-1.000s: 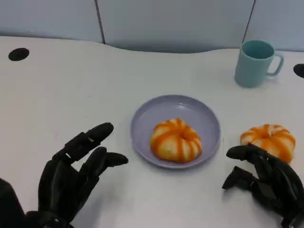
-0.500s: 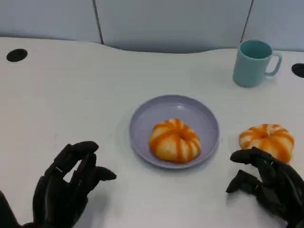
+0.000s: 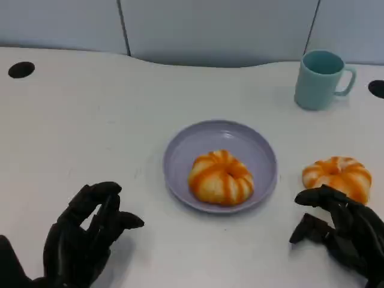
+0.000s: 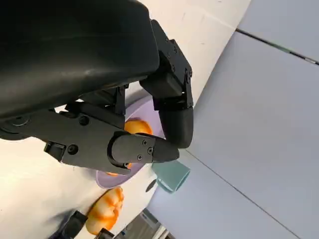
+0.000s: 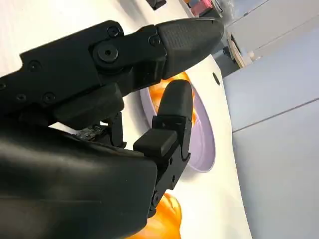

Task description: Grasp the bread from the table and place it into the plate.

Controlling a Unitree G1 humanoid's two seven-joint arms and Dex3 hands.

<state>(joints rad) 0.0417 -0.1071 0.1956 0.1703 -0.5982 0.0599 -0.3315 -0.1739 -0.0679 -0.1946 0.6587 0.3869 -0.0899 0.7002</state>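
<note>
Looking down from the head view, a lavender plate (image 3: 220, 165) sat near the middle of the desk (image 3: 90, 108) with one orange-striped bread roll (image 3: 221, 177) already in it. A second roll (image 3: 336, 177) lay on the bare desk toward the right edge, apart from the plate. The right hand (image 3: 339, 231) hovered just on the near side of that roll, fingers parted and holding nothing; contact with the roll could not be confirmed. The left hand (image 3: 84, 237) sat near the front-left edge, fingers loosely curled with gaps between them, also holding nothing. A teal mug (image 3: 320, 79) stood toward the back-right corner, well clear.

From the left wrist view, the left hand (image 4: 124, 129) showed nothing between its fingers; the plate (image 4: 107, 180), the mug (image 4: 170, 175) and the loose roll (image 4: 104, 215) lay beyond.

From the right wrist view, the right hand (image 5: 144, 89) was spread and unloaded, with the plate (image 5: 202, 144) past its fingers and the loose roll (image 5: 162, 219) close beside the hand.

Risks, as judged: a soft round roll might be nudged toward the desk's right edge if the fingers closed from one side only. A hard squeeze might crush it. With the plate partly occupied, a low carry might knock the rim or the seated roll, and the new one might roll off.
</note>
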